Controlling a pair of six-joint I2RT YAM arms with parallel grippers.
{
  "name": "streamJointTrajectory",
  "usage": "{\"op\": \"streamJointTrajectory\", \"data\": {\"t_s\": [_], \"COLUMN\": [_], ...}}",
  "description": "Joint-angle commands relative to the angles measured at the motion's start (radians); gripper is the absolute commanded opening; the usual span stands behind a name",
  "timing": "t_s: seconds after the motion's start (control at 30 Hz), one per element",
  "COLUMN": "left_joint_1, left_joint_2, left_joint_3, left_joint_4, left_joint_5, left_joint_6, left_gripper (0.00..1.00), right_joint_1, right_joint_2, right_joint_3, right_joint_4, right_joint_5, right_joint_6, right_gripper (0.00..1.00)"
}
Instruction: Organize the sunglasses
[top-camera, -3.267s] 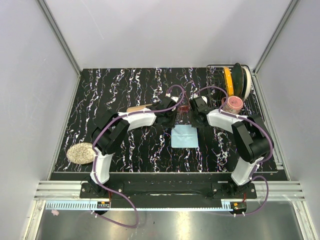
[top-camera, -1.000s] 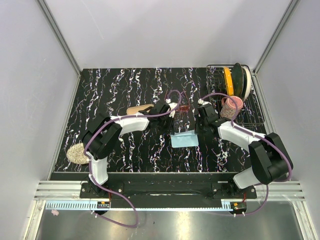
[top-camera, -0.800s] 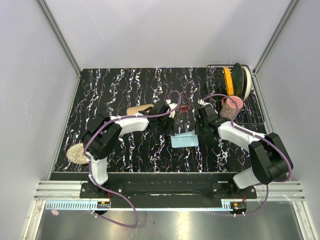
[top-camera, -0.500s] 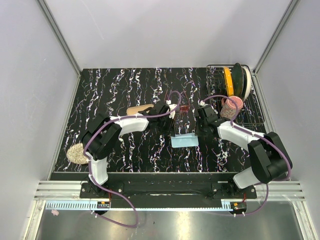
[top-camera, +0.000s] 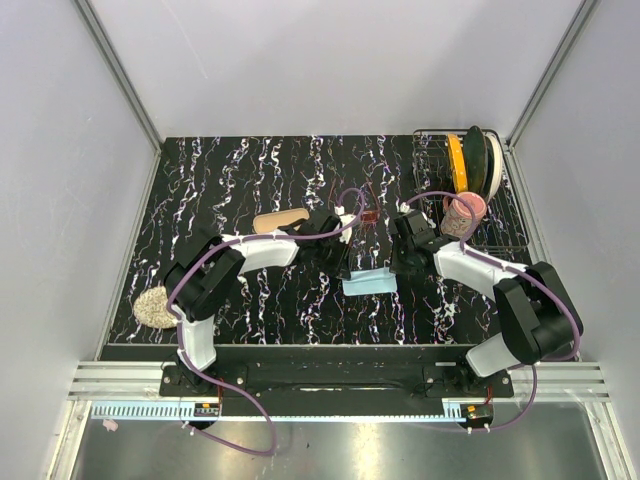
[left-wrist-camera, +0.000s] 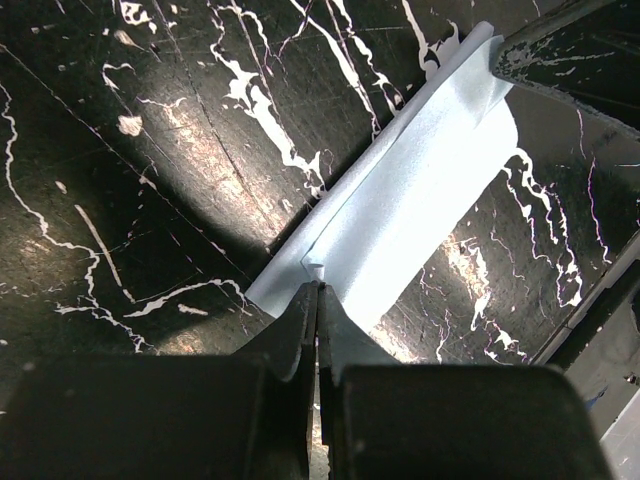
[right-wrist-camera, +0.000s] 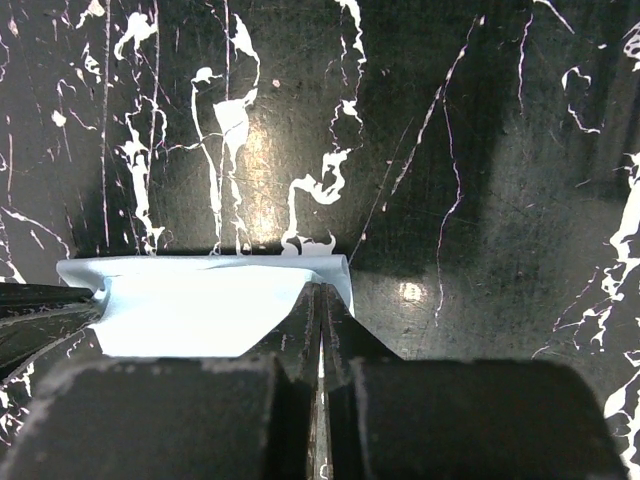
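Note:
The sunglasses (top-camera: 368, 215) lie on the black marbled table, a small red-pink pair just beyond the cloth, touched by neither gripper. The light blue cloth (top-camera: 367, 282) lies below them, partly folded over. My left gripper (top-camera: 345, 270) is shut on the cloth's left corner; in the left wrist view the gripper (left-wrist-camera: 317, 288) pinches the cloth (left-wrist-camera: 420, 190). My right gripper (top-camera: 396, 268) is shut on the right corner; in the right wrist view the gripper (right-wrist-camera: 319, 288) pinches the cloth (right-wrist-camera: 190, 305). No black case shows.
A tan oblong object (top-camera: 280, 219) lies left of the left gripper. A round speckled pad (top-camera: 158, 306) sits at the near left. A wire rack (top-camera: 500, 215) at the far right holds upright plates (top-camera: 470, 160) and a pink cup (top-camera: 462, 212).
Both grippers have moved toward the near edge with the cloth's far corners in them. The cloth has gone from a flat square to a narrower folded strip. The sunglasses have not moved.

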Motion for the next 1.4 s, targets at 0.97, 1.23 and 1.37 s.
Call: {"op": "streamJointTrajectory", "data": {"t_s": [0.97,1.23,1.37], "left_joint_1": [-0.027,-0.03,-0.03], "left_joint_2": [-0.108,-0.147,-0.102], "left_joint_3": [-0.038,-0.072,-0.009], "left_joint_4": [0.029,0.08,0.088], "left_joint_5": [-0.056,-0.062,-0.083], "left_joint_6": [0.039,0.016,-0.059], "left_gripper": [0.46,0.49,0.34], "right_joint_1": [-0.01,-0.009,-0.009], "right_joint_2": [-0.082,-0.149,-0.062], "right_joint_3": [-0.022,-0.001,0.053], "right_joint_4": [-0.116,-0.12,-0.065], "right_joint_5": [-0.036,-0.055,-0.121], "right_joint_6": [0.009,0.015,0.012], "right_gripper": [0.42,0.39,0.31]}}
